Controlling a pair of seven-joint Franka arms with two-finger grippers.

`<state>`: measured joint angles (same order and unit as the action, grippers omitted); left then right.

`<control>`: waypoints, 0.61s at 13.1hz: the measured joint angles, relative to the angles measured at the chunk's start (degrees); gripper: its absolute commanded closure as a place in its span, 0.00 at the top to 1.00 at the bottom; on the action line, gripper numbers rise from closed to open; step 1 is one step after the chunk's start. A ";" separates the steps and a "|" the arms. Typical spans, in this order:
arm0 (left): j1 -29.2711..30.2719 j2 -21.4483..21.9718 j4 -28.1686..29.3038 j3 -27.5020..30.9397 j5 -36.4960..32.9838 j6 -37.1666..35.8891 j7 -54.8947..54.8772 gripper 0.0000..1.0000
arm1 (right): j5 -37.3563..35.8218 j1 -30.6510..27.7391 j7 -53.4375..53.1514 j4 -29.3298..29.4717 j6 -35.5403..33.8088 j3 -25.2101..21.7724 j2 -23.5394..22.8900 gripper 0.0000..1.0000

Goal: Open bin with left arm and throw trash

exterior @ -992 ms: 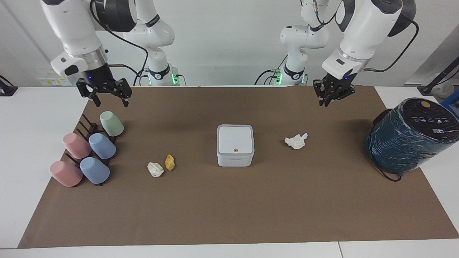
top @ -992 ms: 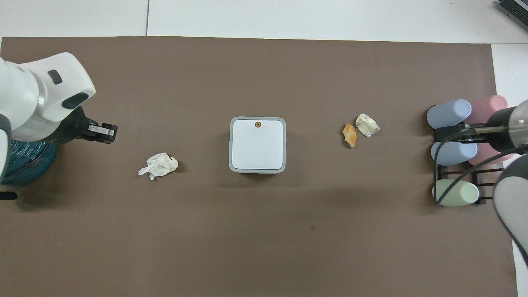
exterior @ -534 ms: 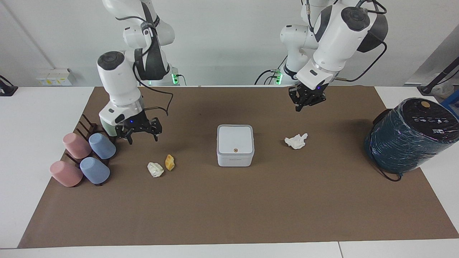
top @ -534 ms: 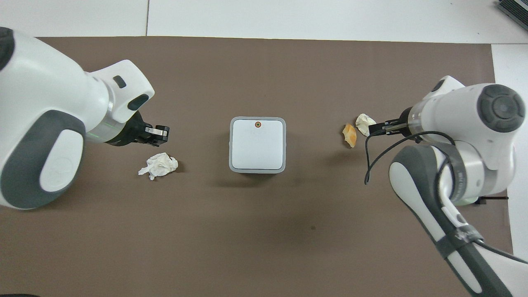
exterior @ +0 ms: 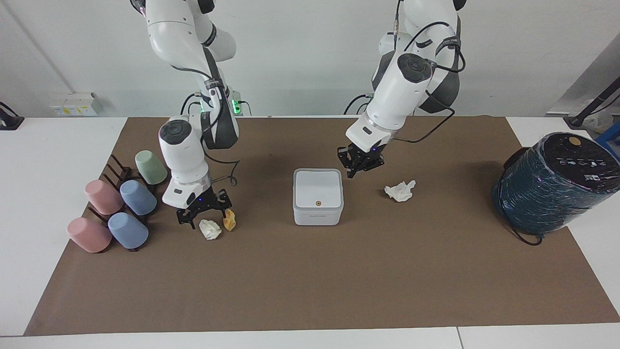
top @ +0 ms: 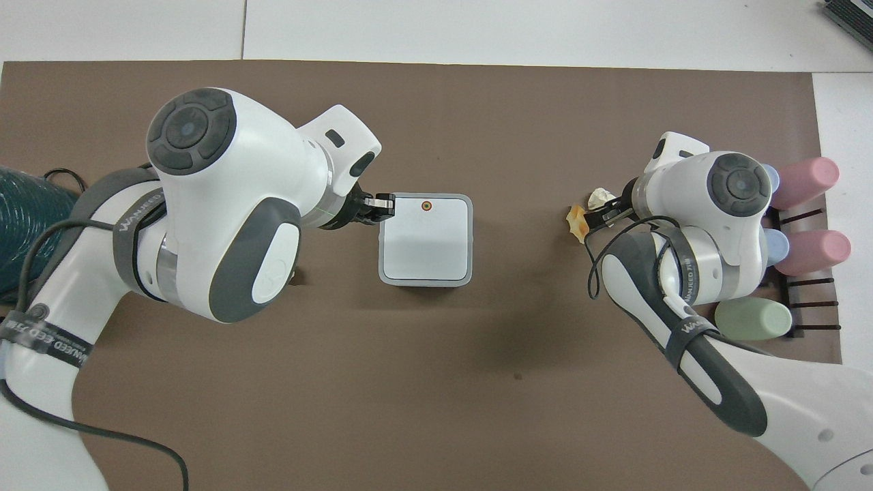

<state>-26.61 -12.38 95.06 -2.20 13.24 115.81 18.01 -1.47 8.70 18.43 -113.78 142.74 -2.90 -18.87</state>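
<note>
The bin [exterior: 317, 196] [top: 426, 239] is a small white box standing mid-mat with its lid down; the orange button [exterior: 317, 203] sits on the lid's edge farthest from the robots. My left gripper [exterior: 353, 170] [top: 384, 203] is shut and empty, hanging at the bin's corner toward the left arm's end. One white tissue wad of trash [exterior: 400, 190] lies beside the bin there, hidden under the arm in the overhead view. My right gripper [exterior: 207, 218] [top: 601, 213] stands open, low over another white wad [exterior: 209, 229] [top: 600, 197] and a yellow lump [exterior: 229, 219] [top: 578, 224].
A dark rack with pink, blue and green cups [exterior: 127, 230] [top: 811, 183] lies at the right arm's end of the brown mat [exterior: 310, 291]. A big dark teal wrapped cylinder [exterior: 557, 184] [top: 27, 225] stands at the left arm's end.
Both arms have swung inward and down. The left gripper travelled from the mat's edge to the bin's corner, closing fully. The right gripper came from the cups to just above the two wads.
</note>
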 measured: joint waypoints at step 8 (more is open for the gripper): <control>-4.93 -6.71 0.28 -0.03 1.74 9.53 2.50 0.00 | 0.00 -0.11 2.24 0.27 -0.05 0.19 -2.02 0.00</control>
<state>-31.54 -19.08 95.34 -2.24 14.97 125.35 20.52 -1.47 8.59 20.66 -113.52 142.69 -2.72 -20.89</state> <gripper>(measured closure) 0.991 0.441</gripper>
